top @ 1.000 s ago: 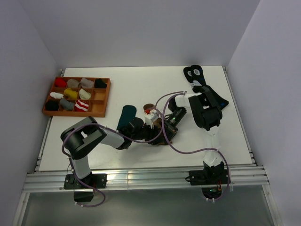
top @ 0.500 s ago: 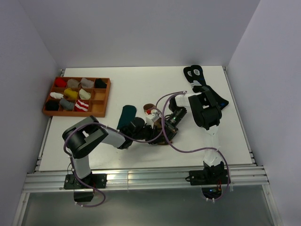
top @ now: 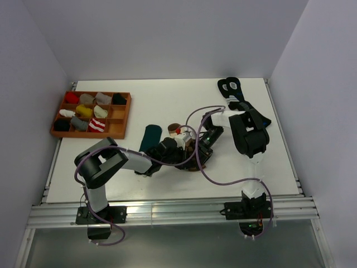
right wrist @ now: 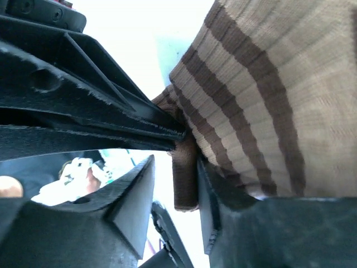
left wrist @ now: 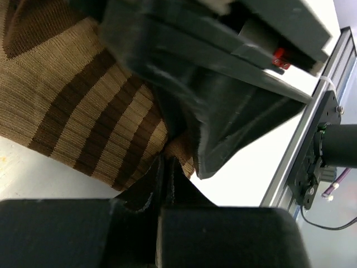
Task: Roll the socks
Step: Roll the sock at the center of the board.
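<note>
Two robot arms meet over a brown sock (left wrist: 83, 106) with cream stripes. It lies on a white bench (top: 156, 106), near the middle and slightly toward the near edge. A dark green sock (top: 149, 137) lies just beside it at 9 o'clock.

The left hand (left wrist: 165, 167) is closed, pinching a small bunch of knit at the sock's edge. The right hand (right wrist: 175, 167) has its jaws parted. A plain dark brown band of the sock hangs between them, touching one finger, with a gap on the other side.

What could go wrong:
- The right hand appears to have no firm hold, so the fold between its fingers may drop out and any roll already made could spring loose.
- The left hand pinches only a thin edge, and a pull from there may stretch the knit or let it slip free.
- The two hands sit almost against each other, so a small sideways move could knock their fingers together.
- The green sock is close enough to be dragged along.

Seen from above, the arms cover most of the sock. Brown patches show on either side of them, so its long axis probably runs from about 11 o'clock to 5 o'clock. The stripes cross that axis. The overhead view does not show which end is the toe.
</note>
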Controlling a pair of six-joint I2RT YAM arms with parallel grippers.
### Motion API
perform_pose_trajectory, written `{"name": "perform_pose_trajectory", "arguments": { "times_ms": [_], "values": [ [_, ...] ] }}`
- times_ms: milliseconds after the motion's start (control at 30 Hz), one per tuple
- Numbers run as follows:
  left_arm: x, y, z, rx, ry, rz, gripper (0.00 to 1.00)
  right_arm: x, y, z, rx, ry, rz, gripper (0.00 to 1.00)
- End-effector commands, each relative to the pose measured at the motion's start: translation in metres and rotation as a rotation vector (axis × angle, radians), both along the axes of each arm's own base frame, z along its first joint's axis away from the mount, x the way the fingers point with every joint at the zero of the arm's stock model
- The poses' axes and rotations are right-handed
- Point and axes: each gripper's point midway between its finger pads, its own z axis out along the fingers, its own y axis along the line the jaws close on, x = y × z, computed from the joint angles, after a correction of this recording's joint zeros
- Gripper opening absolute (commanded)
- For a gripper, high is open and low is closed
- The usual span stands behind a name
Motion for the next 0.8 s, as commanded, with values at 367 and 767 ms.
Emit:
{"name": "perform_pose_trajectory", "arguments": {
  "times_ms": [367,767],
  "values": [
    [-0.013,0.02,-0.037,0.153,0.147,0.061,0.0,0.031,-0.02,0.008,-0.041,-0.313,-0.054,0.52],
    [-0.021,0.034,-0.035,0.067,0.311,0.053,0.0,0.052,-0.053,0.026,-0.014,-0.59,-0.133,0.51]
  ]
}}
